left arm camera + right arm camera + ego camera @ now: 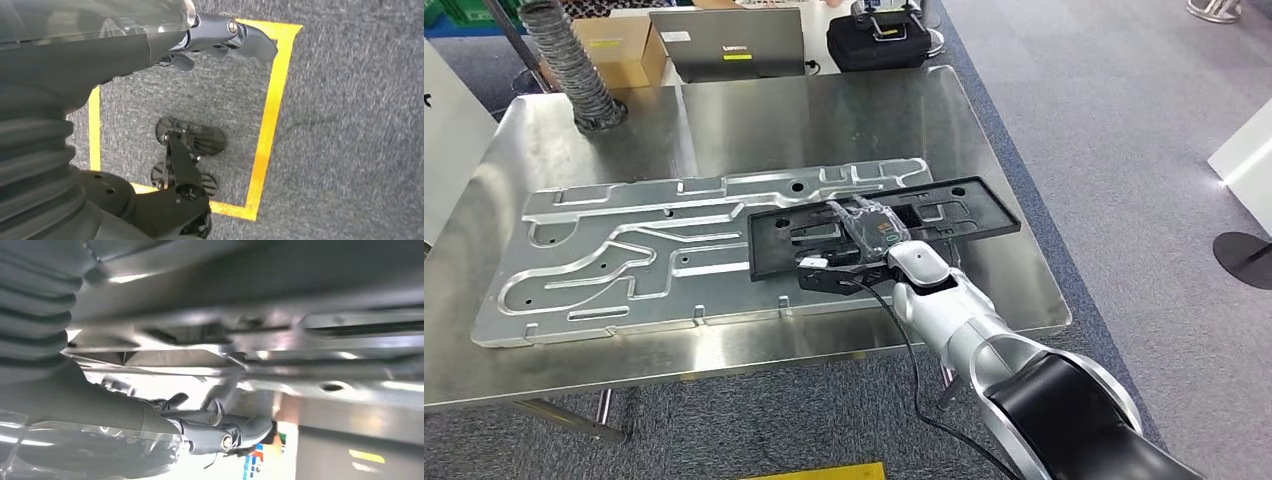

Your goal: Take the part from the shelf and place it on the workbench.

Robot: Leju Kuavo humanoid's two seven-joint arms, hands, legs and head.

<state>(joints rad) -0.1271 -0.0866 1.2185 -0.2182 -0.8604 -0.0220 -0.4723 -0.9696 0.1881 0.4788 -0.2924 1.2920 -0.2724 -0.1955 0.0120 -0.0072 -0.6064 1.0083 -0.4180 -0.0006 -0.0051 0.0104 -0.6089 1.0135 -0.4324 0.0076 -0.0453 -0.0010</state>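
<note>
The black flat part (964, 205) lies lengthwise on the big machined aluminium plate (624, 250) on the steel workbench (754, 120). My right hand (869, 240) reaches over the part's near edge, fingers on top and the dark thumb at the front edge, letting go of it. The right wrist view is blurred: the part (210, 335) shows close to my right hand (220, 432), with a bright gap beside the fingers. In the left wrist view my left hand (220, 35) hangs above the floor with its fingers apart, holding nothing.
At the bench's far edge are a grey ribbed hose (574, 70), a cardboard box (619, 45), a laptop (729, 45) and a black case (879, 40). A cable (914, 370) runs along my right arm. Yellow tape (270, 115) marks the carpet.
</note>
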